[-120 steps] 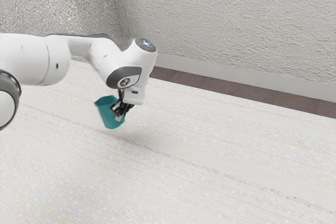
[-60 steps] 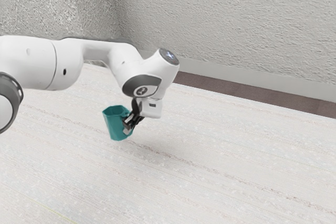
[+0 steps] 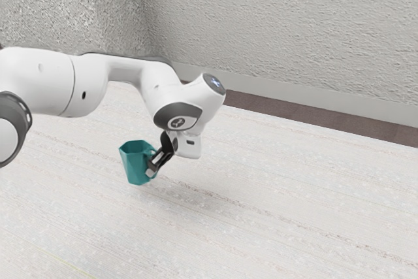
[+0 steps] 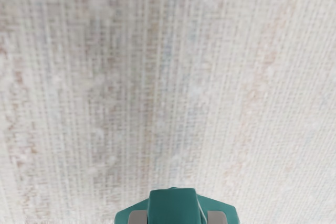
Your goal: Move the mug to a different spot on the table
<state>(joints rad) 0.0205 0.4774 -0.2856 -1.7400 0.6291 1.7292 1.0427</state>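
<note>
A: Where is the mug [image 3: 136,161] right now?

B: In the air, low over the table [image 3: 281,220], toward the exterior view's left and well short of the far wall [image 3: 294,24]. A faint shadow [image 3: 199,206] lies on the table to its right and nearer, apart from its base, so I judge it is not resting on anything.

A: And the gripper [image 3: 155,161]?

B: Its fingers are drawn close together and clamped on the mug's right side. Whether that is the handle or the wall I cannot tell from the side. In the wrist view a teal part sits just under the hand, which looks to me like the handle.

A: Why hold it from the side?

B: My guess is that a side grip leaves the base free, so it can be set down flat at a new spot.

A: Which way does it point?

B: The mouth faces up, tipped slightly toward the exterior view's left. The narrower base points down at the table. Its long axis runs nearly upright with a small lean.

A: What does that lean mean for setting it down?

B: It would likely need levelling first, or the base may touch on one edge.
</note>
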